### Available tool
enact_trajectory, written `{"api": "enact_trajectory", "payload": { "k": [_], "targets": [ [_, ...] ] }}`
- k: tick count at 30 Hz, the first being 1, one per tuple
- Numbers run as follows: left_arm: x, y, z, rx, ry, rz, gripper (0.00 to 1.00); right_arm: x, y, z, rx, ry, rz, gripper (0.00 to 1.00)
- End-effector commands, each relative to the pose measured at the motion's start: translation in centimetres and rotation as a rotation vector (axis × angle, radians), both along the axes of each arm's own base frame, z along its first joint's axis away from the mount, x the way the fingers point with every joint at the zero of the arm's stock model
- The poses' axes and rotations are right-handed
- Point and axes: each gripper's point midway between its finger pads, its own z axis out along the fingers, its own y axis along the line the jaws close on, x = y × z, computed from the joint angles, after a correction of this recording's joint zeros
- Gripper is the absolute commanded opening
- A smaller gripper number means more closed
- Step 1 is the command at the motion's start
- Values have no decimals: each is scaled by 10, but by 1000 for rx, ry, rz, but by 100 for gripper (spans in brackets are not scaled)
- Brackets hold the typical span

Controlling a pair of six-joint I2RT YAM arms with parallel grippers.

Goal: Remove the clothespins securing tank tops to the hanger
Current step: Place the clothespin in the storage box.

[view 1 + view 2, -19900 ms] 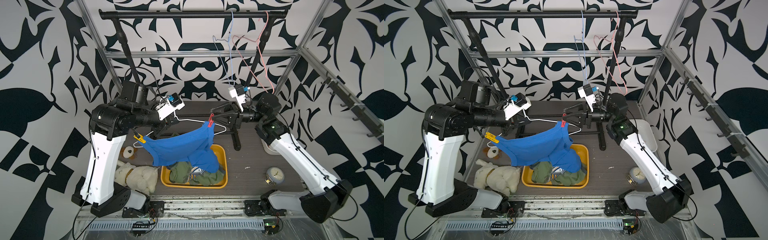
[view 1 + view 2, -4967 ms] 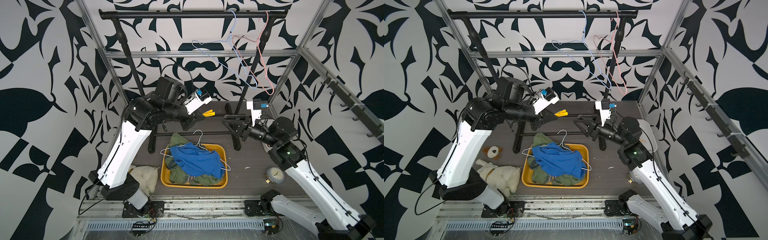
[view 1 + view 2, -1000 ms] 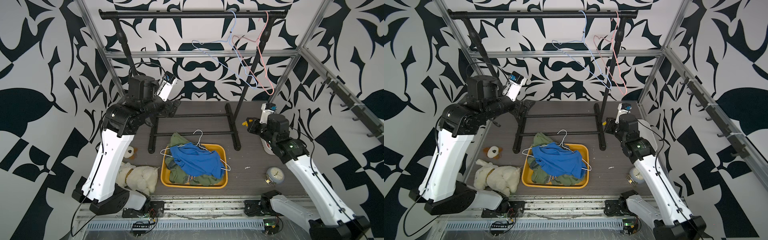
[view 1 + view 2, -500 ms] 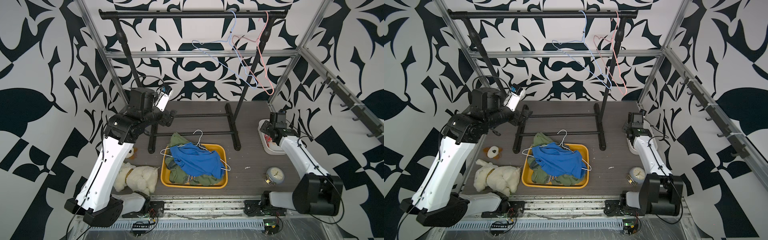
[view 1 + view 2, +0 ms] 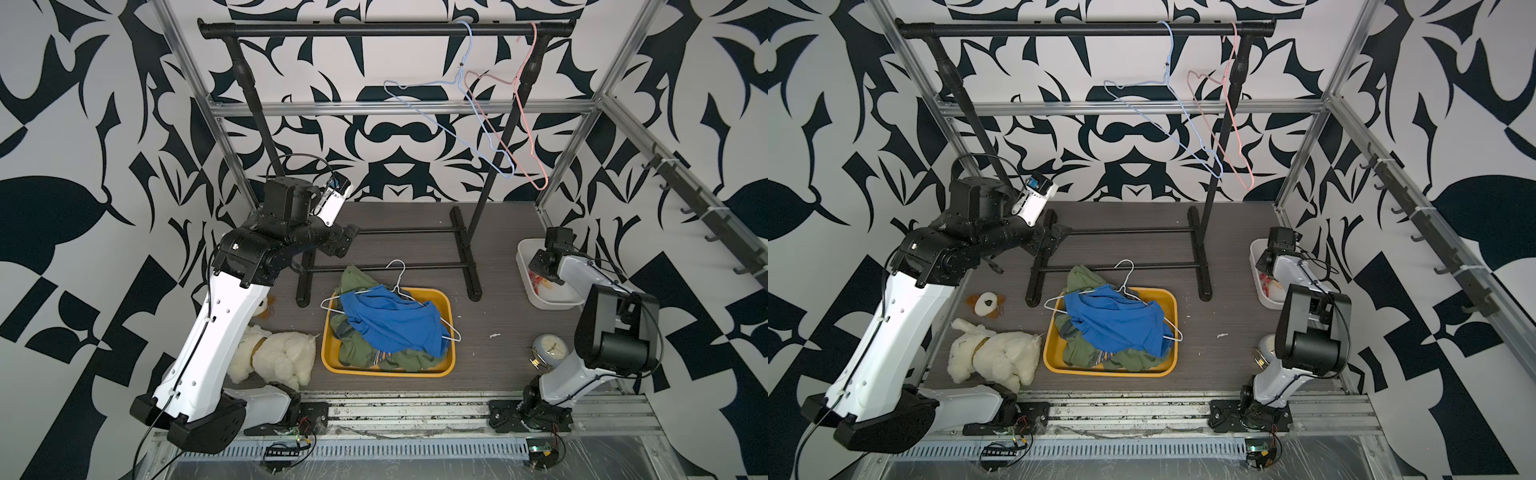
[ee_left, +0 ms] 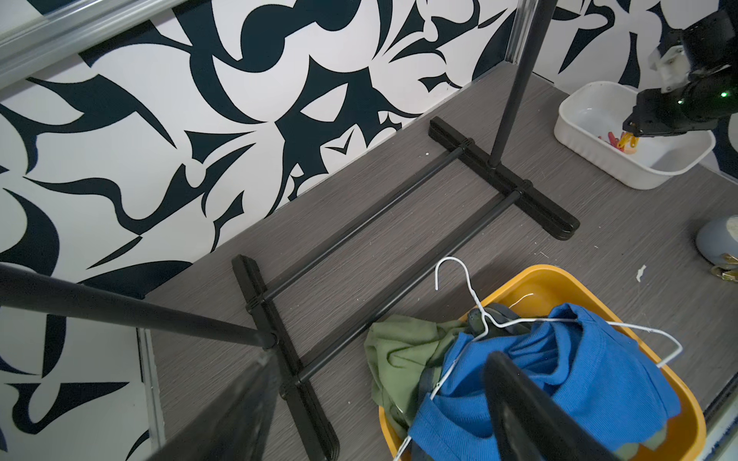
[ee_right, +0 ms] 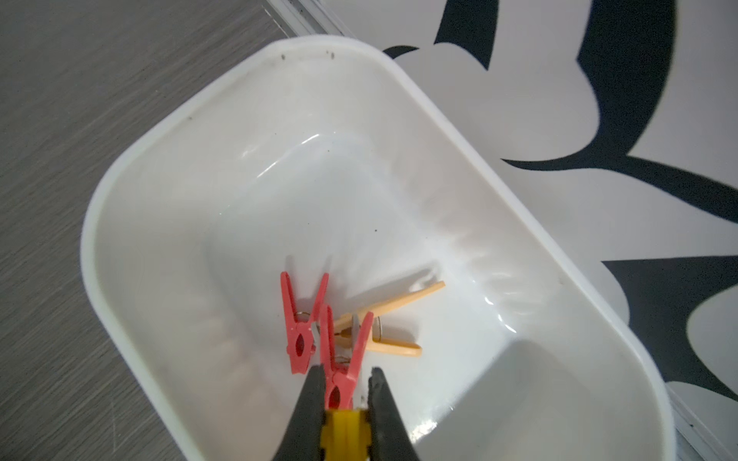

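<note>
Yellow clothespin point(image 7: 344, 433) between right gripper point(image 7: 344, 373) fingers: rear end cut off by frame edge. Grey piece point(image 7: 355, 324) just beyond fingertips, under coral clothespin point(image 7: 339, 383): unidentifiable. Left gripper point(image 6: 381, 357) fingers blurred; olive tank tops point(image 6: 403, 351) ahead mostly buried under blue tank top point(image 6: 559, 379).

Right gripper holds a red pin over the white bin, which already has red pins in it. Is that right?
No. The right gripper holds a yellow pin, not a red one; the right wrist view shows it. It is over the white bin, with red pins already inside.
</note>
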Motion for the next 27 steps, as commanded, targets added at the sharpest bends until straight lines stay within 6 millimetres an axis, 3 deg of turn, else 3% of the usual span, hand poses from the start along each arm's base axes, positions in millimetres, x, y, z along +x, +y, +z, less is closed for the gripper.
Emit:
{"api": "enact_trajectory", "payload": {
  "k": [1, 12, 27],
  "targets": [
    [2, -4, -11, 12, 24, -21, 84, 15, -6, 27, -33, -72, 8, 23],
    [5, -8, -19, 25, 40, -43, 87, 15, -5, 23, -20, -28, 37, 37],
    [2, -9, -22, 20, 44, -52, 89, 9, 2, 35, -9, -72, 61, 37]
  ]
}}
